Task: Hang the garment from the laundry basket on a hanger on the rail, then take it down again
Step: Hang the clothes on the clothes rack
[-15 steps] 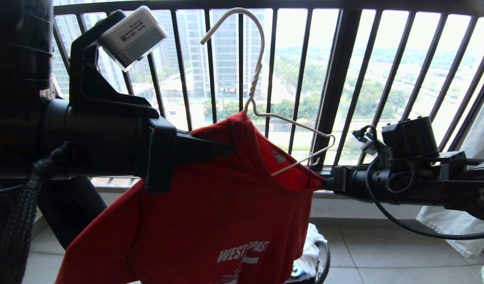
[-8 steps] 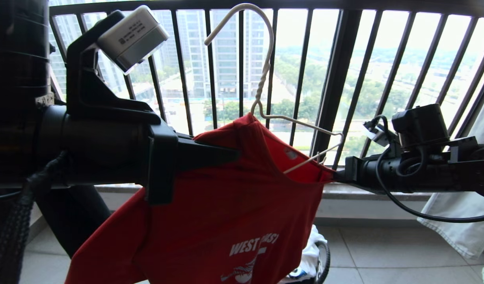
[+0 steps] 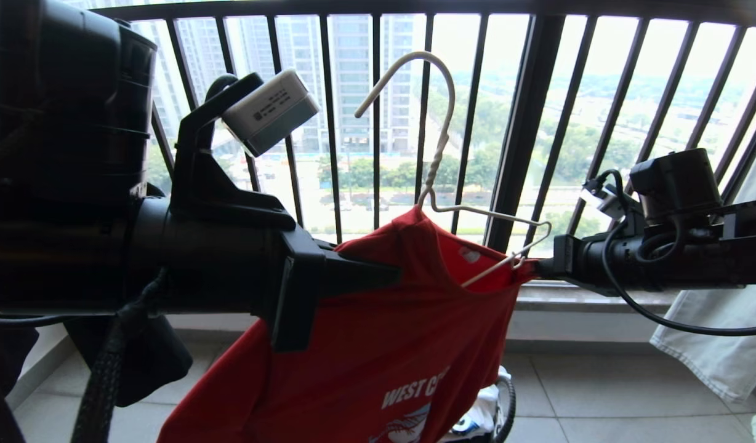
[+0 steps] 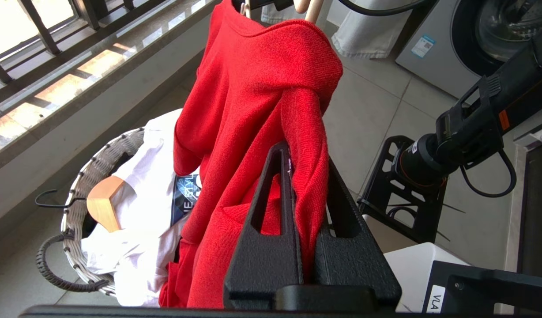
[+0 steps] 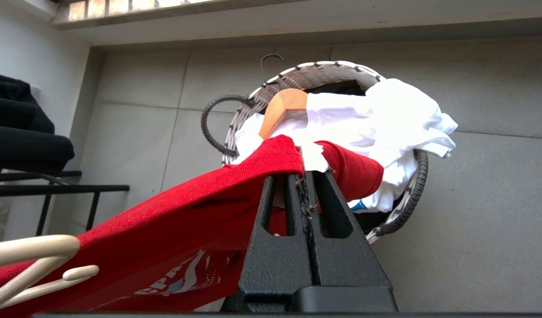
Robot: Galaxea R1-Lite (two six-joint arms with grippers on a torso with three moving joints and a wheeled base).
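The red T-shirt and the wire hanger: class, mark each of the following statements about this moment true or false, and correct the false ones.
1. Both end effectors are shut on the red T-shirt. True: the left end effector and the right end effector each pinch its cloth.
2. The white wire hanger hangs from a rail. False: its hook is free in the air before the window railing.
3. One hanger shoulder pokes out of the neck opening. True.
4. The laundry basket is empty. False: a white T-shirt and a wooden hanger lie in it.
5. The T-shirt lies on the floor. False: it is held up above the basket.
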